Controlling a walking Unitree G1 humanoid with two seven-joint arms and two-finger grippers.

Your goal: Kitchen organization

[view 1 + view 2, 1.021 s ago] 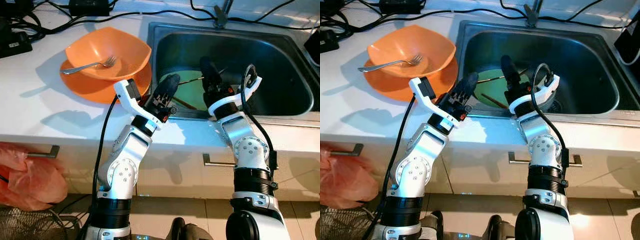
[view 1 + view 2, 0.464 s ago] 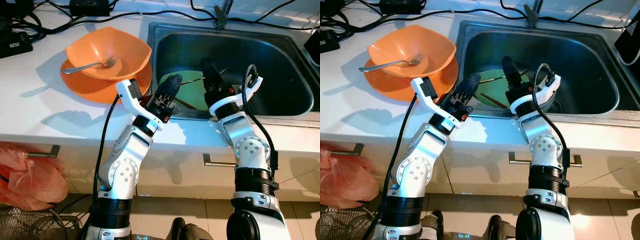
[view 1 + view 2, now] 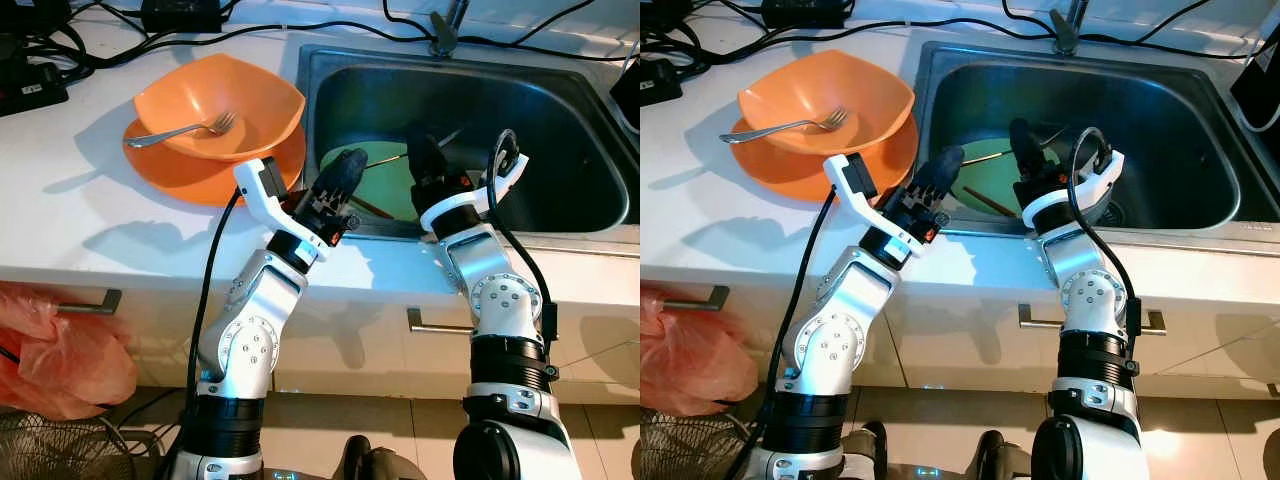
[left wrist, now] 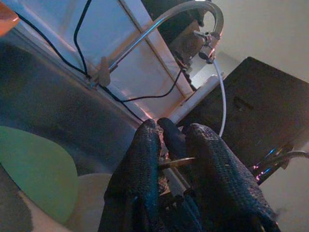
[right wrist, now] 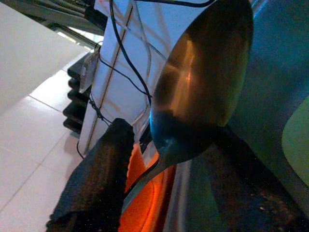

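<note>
1. The right claw (image 3: 428, 160) was clenched on a spoon (image 5: 203, 82), whose bowl stood close before the wrist camera. It hung over the sink (image 3: 560, 120), probably so the spoon came out of the basin cleanly.
2. The left claw (image 3: 343, 172) was poised at the sink's near-left rim, its two fingers (image 4: 140, 174) close together with a thin metal stick (image 4: 175, 163) showing between them. Whether it truly gripped that stick I cannot tell.
3. In the sink lay a green plate (image 3: 385, 185) with chopsticks (image 3: 372, 206) across it, likely waiting to be cleared.
4. Left of the sink, on the white tabletop (image 3: 60, 210), an orange bowl (image 3: 215, 105) sat on an orange plate (image 3: 170, 175), a fork (image 3: 180, 131) resting inside. This looked like the spot where used ware was being gathered.
</note>
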